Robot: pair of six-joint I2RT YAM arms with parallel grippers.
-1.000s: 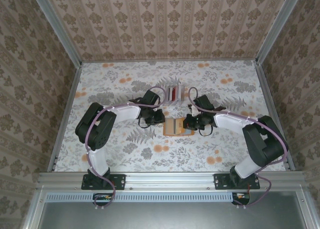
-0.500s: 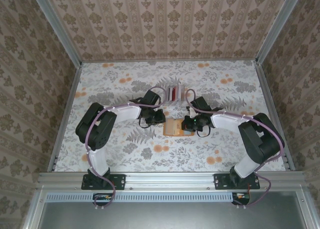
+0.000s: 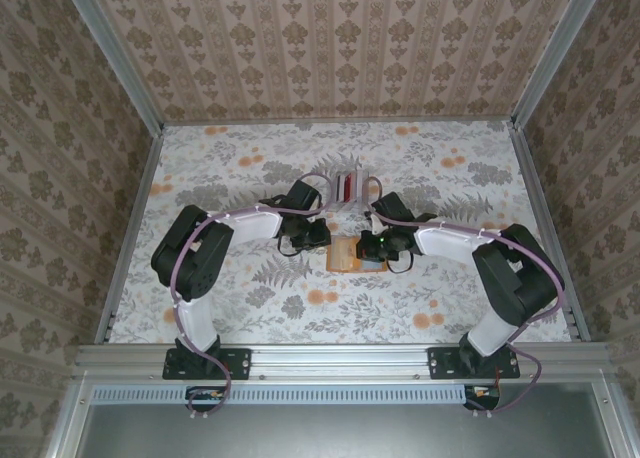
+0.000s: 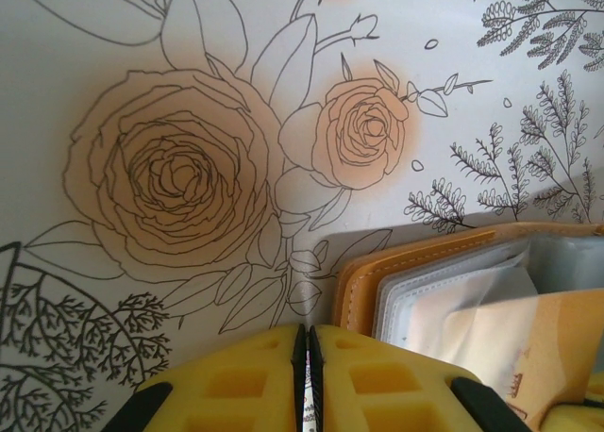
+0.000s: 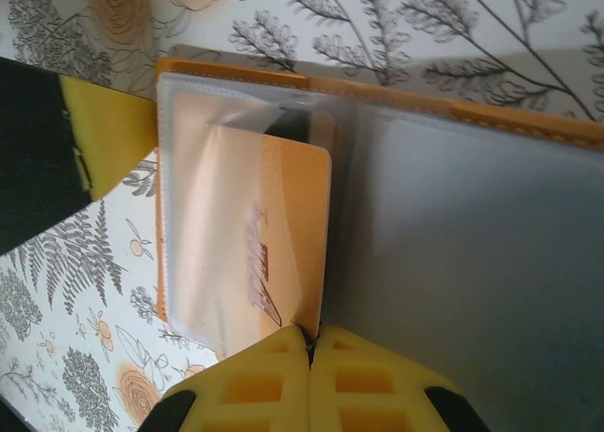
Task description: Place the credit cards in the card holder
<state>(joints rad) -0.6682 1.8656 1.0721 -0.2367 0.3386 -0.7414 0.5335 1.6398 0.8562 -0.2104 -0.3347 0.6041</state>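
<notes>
Insertion was under way: right gripper [image 5: 310, 336] pinched credit card [image 5: 250, 234], partly inside card holder [image 5: 453, 262]. Next push judged toward nine o'clock. Left gripper [image 4: 304, 333] clenched.

The card holder [image 5: 226, 72] has a matt orange cover that looks like leather, with a stitched edge. Its inner sleeves [image 5: 189, 149] are clear plastic, slightly cloudy, with a soft gloss. The credit card [image 5: 278, 215] is smooth orange plastic. The left gripper [image 4: 304, 336] and right gripper [image 5: 310, 338] have fingers of matt yellow moulded plastic with square recesses. The table covering [image 4: 113, 36] is a matt sheet printed with flowers. The frame rail [image 3: 340, 356] is dull, silvery metal.
</notes>
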